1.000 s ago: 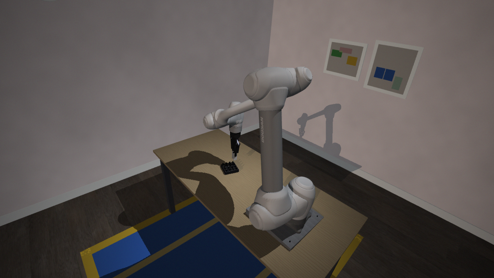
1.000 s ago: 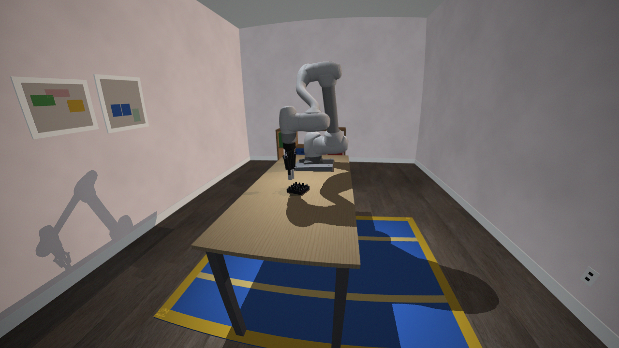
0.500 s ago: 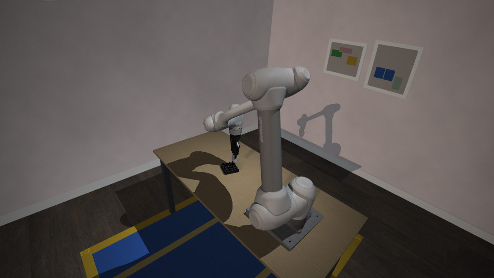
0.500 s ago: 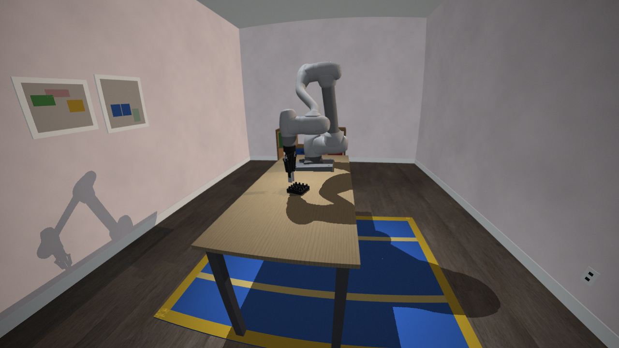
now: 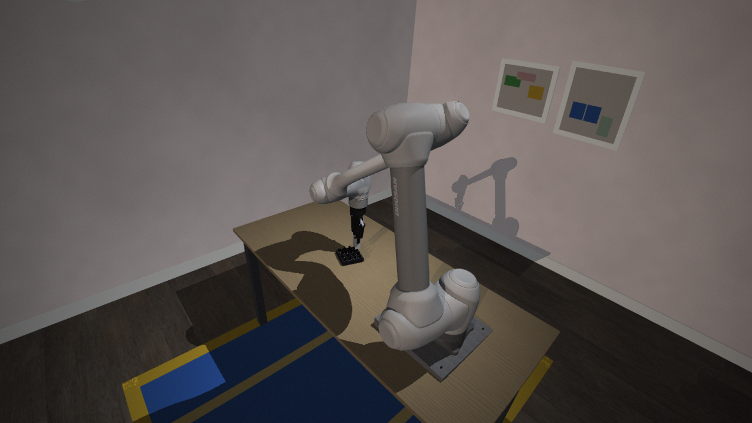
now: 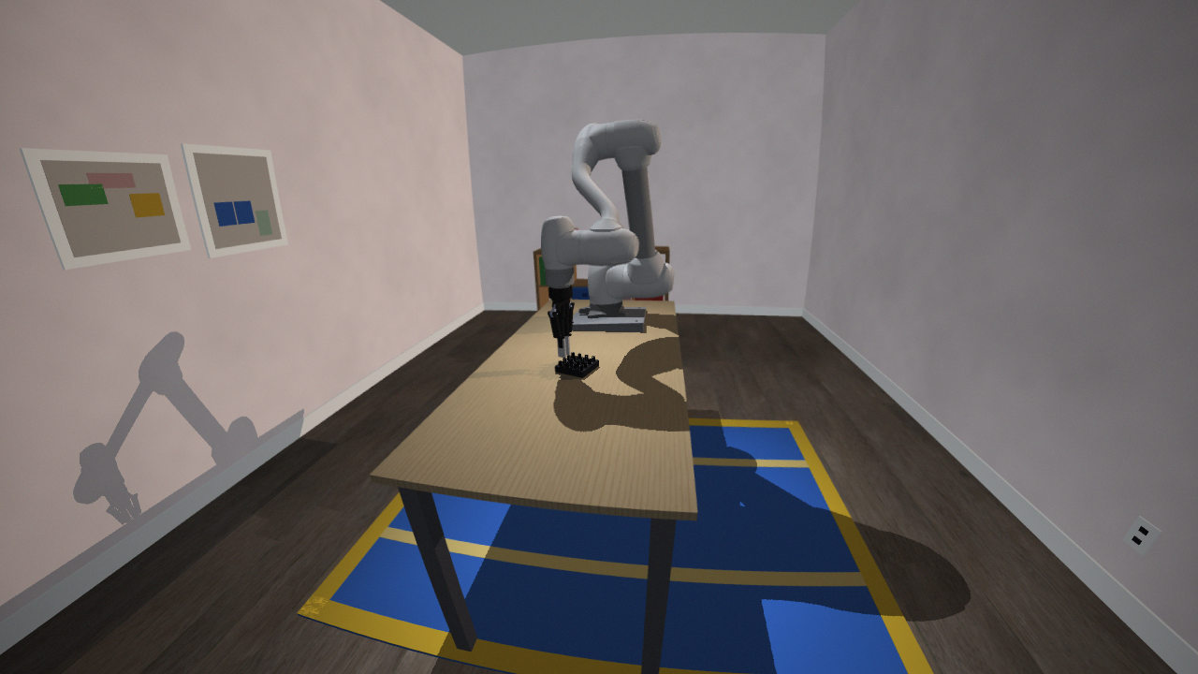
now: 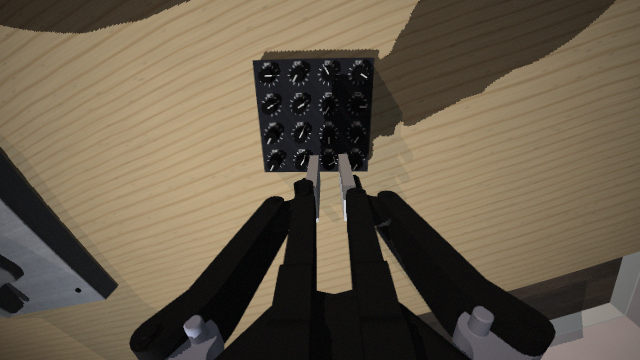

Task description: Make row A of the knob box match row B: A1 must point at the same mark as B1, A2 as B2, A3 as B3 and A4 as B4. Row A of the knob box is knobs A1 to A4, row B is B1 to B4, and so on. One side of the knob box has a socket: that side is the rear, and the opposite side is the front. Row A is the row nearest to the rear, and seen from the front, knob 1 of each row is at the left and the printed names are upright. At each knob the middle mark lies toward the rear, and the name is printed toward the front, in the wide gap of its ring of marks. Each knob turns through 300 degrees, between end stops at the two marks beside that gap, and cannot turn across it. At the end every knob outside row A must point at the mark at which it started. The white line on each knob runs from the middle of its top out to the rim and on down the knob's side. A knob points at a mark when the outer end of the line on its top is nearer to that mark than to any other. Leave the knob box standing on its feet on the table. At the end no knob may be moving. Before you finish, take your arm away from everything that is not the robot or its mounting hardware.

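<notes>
Here's the claw (image 5: 356, 247) (image 6: 563, 353) (image 7: 329, 168), its fingers slightly apart, nothing clamped! Between and beyond its tips, a small knob (image 7: 329, 160) looks stiff: pinch opposite sides squarely. Below, the box (image 5: 350, 255) (image 6: 577, 367) (image 7: 315, 90) seems light, liable to slide.

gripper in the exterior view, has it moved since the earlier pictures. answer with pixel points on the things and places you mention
Yes, downward: the gripper (image 5: 356, 247) (image 6: 563, 355) (image 7: 329, 168) is now lower, closer to the knob box (image 5: 351, 262) (image 6: 573, 373) (image 7: 314, 117).
</notes>
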Tool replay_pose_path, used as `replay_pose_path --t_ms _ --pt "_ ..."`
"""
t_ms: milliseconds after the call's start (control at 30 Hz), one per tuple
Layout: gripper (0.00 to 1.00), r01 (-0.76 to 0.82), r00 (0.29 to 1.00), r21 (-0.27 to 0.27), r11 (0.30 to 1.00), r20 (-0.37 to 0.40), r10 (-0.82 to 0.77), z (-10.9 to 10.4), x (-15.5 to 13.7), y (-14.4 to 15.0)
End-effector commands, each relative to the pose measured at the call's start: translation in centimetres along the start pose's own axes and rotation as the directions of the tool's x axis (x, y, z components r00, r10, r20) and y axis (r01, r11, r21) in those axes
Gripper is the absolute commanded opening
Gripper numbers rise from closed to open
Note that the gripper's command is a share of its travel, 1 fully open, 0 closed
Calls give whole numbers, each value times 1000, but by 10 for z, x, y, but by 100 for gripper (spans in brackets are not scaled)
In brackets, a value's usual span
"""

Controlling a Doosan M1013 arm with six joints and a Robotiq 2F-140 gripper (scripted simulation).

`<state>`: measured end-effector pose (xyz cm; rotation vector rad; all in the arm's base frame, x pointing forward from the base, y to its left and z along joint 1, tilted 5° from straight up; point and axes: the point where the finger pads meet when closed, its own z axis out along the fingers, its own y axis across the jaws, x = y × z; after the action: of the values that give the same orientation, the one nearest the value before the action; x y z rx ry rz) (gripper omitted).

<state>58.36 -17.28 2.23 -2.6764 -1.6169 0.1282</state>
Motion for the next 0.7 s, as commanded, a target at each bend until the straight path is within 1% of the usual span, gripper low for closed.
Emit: replay_pose_path --t_ms 0,667 --pt "12 0 1000 0 1000 0 0 1 0 0" --pt "12 0 1000 0 1000 0 0 4 0 0"
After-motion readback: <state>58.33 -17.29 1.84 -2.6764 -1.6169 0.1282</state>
